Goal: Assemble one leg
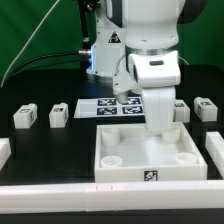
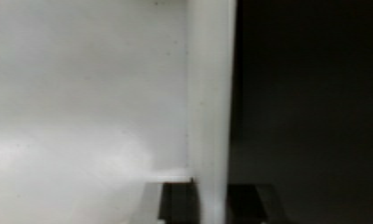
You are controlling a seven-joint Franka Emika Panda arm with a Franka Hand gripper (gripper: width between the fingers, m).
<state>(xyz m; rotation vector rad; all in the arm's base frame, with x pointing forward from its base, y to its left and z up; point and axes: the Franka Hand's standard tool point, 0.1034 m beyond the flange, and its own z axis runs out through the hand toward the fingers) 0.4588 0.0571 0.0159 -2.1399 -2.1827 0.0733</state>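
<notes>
Square white panel (image 1: pixel 115 172) with a raised rim lies on the black table (image 1: pixel 60 145). The gripper (image 1: pixel 160 128) straddles its far rim, jaws either side; whether they pinch is unclear. The nearest leg (image 1: pixel 180 108) sits loose just beside it, its axis indistinct. The step is probably positioning the panel, and grasping a leg would follow.
</notes>
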